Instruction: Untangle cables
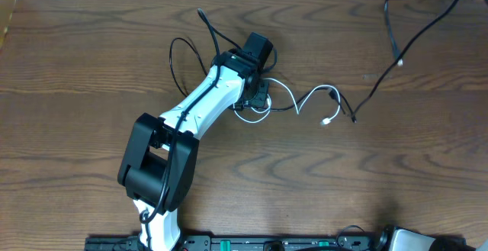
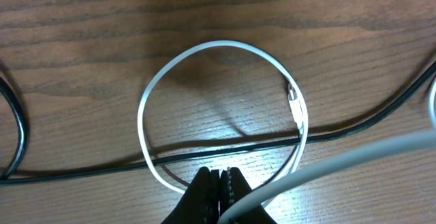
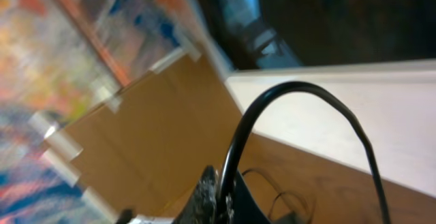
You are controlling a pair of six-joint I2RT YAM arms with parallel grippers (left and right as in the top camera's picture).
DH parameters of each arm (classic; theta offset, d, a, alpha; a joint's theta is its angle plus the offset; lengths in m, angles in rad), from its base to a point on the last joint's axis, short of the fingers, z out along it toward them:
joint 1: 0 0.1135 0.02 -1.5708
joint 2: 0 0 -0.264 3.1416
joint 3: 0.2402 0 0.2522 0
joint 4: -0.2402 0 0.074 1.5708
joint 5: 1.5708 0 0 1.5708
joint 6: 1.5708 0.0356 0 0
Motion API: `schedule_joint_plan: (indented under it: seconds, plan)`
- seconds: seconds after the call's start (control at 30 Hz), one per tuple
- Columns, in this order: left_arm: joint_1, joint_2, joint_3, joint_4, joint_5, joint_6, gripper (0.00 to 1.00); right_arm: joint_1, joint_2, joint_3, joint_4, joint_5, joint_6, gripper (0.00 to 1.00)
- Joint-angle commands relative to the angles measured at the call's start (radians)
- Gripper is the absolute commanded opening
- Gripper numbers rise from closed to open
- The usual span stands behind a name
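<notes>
The white cable [image 1: 313,92] and the black cable [image 1: 174,53] lie crossed over each other mid-table. My left gripper [image 1: 259,102] hangs over their crossing. In the left wrist view the left gripper [image 2: 219,175] is shut, and a near, blurred stretch of the white cable [image 2: 354,157] comes out of its jaws to the right. Beyond the fingertips the white cable forms a ring [image 2: 218,43] with its plug [image 2: 294,105], and the black cable [image 2: 68,170] runs across under it. My right gripper [image 3: 218,183] is shut and holds the black cable, pointing away from the table.
The black cable hangs at the back right, and it [image 3: 300,91] arches in front of the right wrist camera. The right arm [image 1: 408,241] sits at the front edge. The white plug [image 1: 328,121] and black plug [image 1: 353,118] lie right of centre.
</notes>
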Motion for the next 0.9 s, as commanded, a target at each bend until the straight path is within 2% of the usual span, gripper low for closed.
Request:
schedule_joint_plan:
  seconds: [0.0,0.17,0.27,0.33,0.47,0.67,0.87]
  plan:
    - [0.003,-0.013,0.008,-0.003,-0.02,-0.016,0.07,0.011,-0.02,0.01,0.067,-0.077,0.124,0.01]
    - [0.003,-0.013,0.008,-0.003,-0.02,-0.016,0.08,0.011,-0.004,0.006,0.045,-0.076,0.075,0.01]
    - [0.003,-0.013,0.008,-0.003,-0.02,-0.016,0.08,0.01,0.022,0.005,-0.062,-0.026,-0.006,0.01]
    - [0.003,-0.013,0.008,-0.003,-0.02,-0.016,0.07,0.006,0.039,0.005,-0.152,0.043,-0.078,0.01]
    - [0.003,-0.013,0.008,-0.003,-0.02,-0.016,0.07,-0.013,0.074,0.006,-0.33,0.314,-0.234,0.02]
    - [0.003,-0.013,0.008,-0.008,-0.02,-0.016,0.07,-0.1,0.098,0.06,-0.336,0.597,-0.248,0.01]
    - [0.003,-0.013,0.008,-0.007,-0.02,-0.016,0.07,-0.232,0.175,0.21,-0.344,0.649,-0.236,0.01]
